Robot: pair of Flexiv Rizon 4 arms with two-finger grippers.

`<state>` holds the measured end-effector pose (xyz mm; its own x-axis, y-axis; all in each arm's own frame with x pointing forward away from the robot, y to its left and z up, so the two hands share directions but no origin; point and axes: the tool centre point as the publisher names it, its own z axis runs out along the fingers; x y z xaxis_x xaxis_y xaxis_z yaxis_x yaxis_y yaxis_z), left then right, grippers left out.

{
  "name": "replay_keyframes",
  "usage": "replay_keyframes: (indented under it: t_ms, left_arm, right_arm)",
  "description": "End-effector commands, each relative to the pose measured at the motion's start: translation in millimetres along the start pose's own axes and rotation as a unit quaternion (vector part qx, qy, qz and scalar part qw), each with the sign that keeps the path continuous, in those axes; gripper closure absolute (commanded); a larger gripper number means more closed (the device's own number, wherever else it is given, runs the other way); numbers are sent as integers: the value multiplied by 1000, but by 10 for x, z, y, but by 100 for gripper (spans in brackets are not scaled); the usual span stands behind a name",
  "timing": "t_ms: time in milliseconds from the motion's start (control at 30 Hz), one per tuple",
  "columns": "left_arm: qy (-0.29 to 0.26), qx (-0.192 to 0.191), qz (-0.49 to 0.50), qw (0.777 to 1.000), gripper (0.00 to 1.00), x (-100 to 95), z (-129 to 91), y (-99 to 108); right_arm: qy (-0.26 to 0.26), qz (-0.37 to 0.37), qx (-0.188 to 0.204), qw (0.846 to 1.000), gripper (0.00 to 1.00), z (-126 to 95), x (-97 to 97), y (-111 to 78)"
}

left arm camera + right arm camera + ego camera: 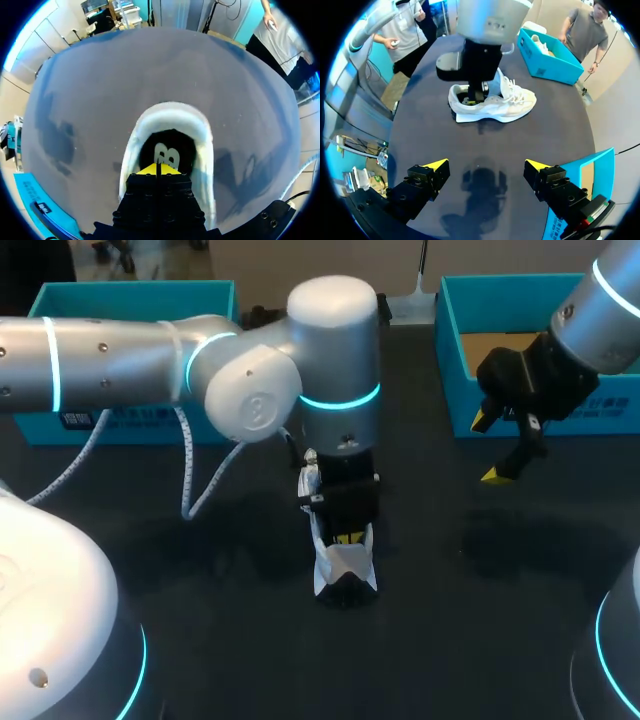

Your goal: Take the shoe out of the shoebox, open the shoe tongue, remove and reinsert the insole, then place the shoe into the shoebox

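The left pincer, tips pressed together, sits inside the heel opening of the white lace-up sneaker, right over its dark insole (a true pinch? I cannot tell). Best to lift slowly, keeping the sneaker on the dark tabletop. The right pincer hangs spread, well apart.

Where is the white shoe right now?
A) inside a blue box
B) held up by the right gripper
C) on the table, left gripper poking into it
C: the white shoe rests on the dark table with the left gripper down in its heel opening.
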<state>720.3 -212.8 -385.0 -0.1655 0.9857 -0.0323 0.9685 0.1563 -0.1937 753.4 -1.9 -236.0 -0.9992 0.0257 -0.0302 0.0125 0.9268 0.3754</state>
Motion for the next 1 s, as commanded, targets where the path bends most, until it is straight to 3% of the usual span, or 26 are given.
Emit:
replay_keyframes:
  t_ms: [33,167,333,500,833,1000]
  left_arm:
    - [12,-13,-4,1000,100,-52,178,69]
    - [22,-19,-6,1000,100,-15,235,132]
    - [10,-33,-12,999,100,44,-40,84]
    - [-1,-8,-8,1000,100,52,-160,-49]
    - [-8,22,25,999,100,23,223,-204]
    - [-6,2,30,1000,100,46,421,-129]
  right_arm:
    - [-1,0,1,1000,0,7,3,1]
    - [-1,0,1,1000,0,7,3,1]
    - [-1,0,1,1000,0,7,3,1]
    - [-1,0,1,1000,0,7,3,1]
    - [-1,0,1,1000,0,7,3,1]
    - [-1,0,1,1000,0,7,3,1]
